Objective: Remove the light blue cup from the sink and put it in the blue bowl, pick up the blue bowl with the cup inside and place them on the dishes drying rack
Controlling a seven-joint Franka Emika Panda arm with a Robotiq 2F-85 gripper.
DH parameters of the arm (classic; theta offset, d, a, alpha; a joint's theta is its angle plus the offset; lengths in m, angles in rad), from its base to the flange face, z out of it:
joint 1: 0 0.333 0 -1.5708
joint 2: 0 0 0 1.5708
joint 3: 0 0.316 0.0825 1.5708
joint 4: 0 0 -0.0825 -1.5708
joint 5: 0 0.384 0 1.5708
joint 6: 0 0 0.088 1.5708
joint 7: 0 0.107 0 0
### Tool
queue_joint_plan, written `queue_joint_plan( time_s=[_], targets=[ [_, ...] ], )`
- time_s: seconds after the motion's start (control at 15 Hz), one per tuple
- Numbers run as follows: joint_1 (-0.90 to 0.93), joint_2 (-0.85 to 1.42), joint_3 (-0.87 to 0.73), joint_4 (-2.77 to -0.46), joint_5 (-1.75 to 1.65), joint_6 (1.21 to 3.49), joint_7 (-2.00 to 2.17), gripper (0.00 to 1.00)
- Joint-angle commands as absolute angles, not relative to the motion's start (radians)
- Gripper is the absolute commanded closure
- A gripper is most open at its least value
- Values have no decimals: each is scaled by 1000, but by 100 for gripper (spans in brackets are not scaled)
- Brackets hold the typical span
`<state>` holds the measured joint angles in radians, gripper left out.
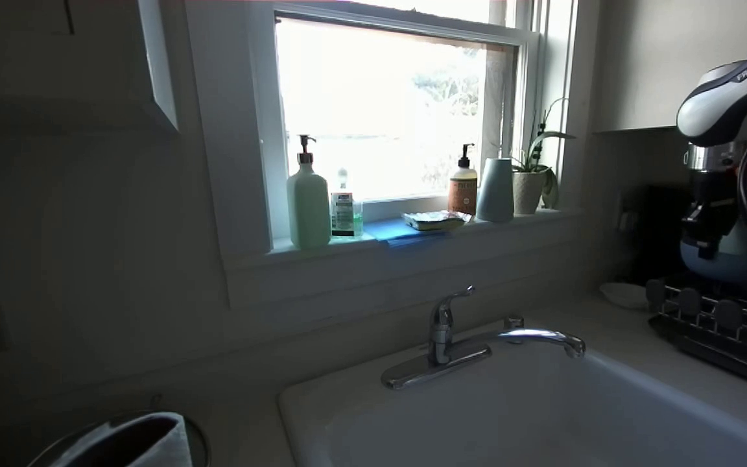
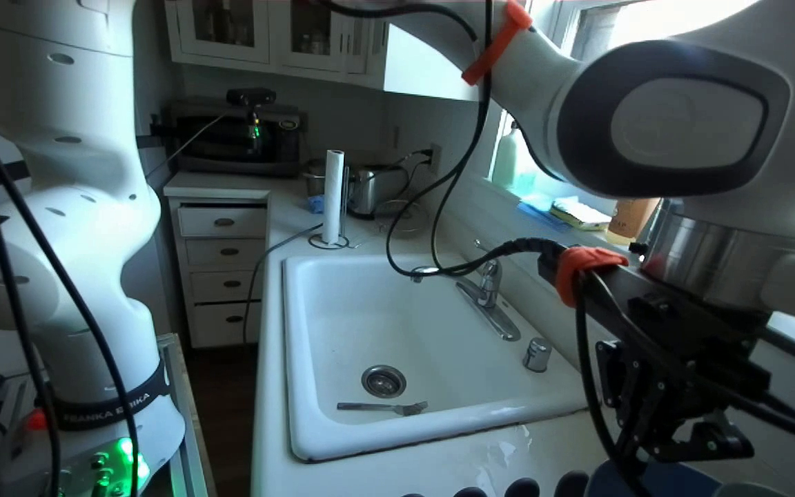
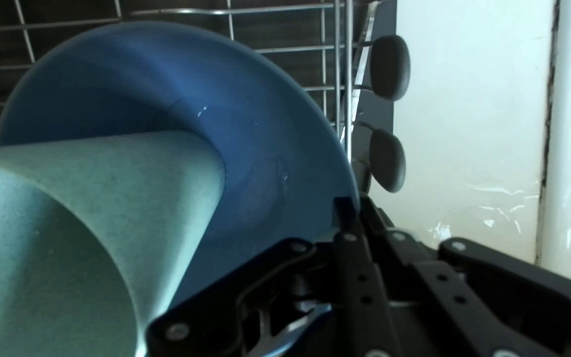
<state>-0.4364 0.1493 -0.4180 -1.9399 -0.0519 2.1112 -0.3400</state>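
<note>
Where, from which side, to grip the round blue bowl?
I'd pinch the round blue bowl from above at the rim facing the white sink: the black end effector straddles its thin wall there; the tapered light blue cup stops short of it.

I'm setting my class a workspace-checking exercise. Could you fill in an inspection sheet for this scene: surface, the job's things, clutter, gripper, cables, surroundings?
Surface: white counter with glossy spots; whether wet, cannot tell.
Light blue cup: inside the blue bowl.
Blue bowl: over the drying rack; whether it rests there, cannot tell.
Sink: the cup is out of it.
Clutter: fork in the sink; green pump bottle by the window.
Gripper: closed on the bowl's rim.
Cables: black cables loop loosely beside the arm.
Surroundings: toaster and paper towel roll beyond the sink, in an exterior view.
</note>
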Motion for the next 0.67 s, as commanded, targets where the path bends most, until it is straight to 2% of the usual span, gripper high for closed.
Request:
queue_joint_plan(
  time_s=[0.0,0.6],
  targets=[
    [-451,221,-404,-1893,-26,2085,-315,99],
    [-462,310,-389,-1869,-19,2126,-268,99]
  ],
)
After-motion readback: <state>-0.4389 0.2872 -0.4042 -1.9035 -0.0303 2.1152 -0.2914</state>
